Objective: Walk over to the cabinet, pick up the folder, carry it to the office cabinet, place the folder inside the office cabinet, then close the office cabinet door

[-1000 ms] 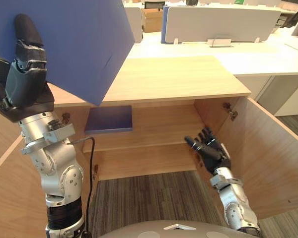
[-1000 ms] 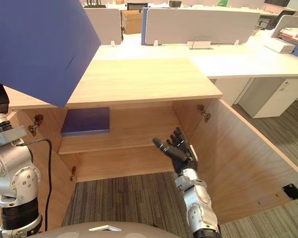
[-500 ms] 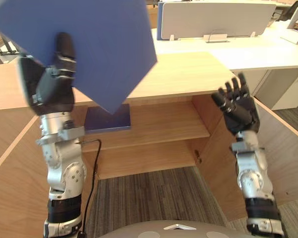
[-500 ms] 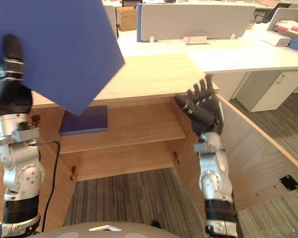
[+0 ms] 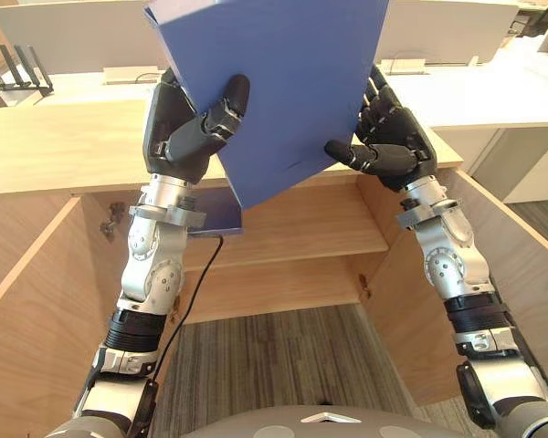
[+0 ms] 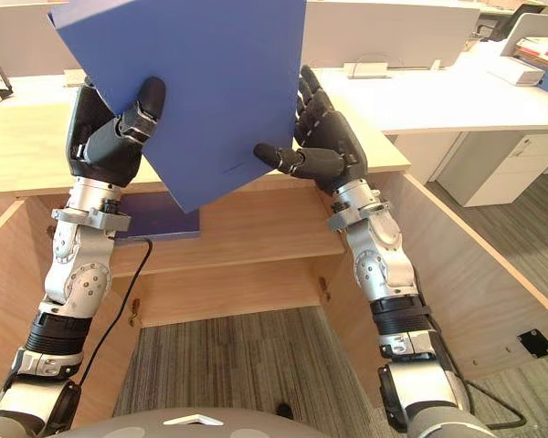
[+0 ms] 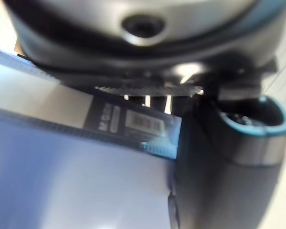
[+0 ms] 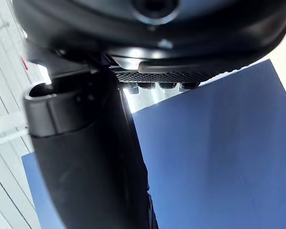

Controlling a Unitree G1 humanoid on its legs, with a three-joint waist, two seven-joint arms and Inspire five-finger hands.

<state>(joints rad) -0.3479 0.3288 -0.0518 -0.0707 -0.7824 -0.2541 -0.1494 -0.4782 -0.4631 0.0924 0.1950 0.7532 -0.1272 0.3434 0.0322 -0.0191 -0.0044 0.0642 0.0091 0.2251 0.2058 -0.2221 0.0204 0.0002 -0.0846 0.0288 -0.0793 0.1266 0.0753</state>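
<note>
The left hand [image 5: 175,135] pinches the blue folder [image 5: 288,82], thumb on its near face and fingers curled behind. The right hand [image 5: 397,139] is at the opposite edge, still open. The folder is held tilted above the office cabinet [image 5: 55,151], whose doors stand open. A second folder [image 6: 155,217] lies at the shelf's left end.

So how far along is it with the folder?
Done: the blue folder is picked up and brought to the open office cabinet. In hand: left hand pinches it above the cabinet, right hand is still open at its edge. Left: set it on the shelf, then shut the door.
</note>
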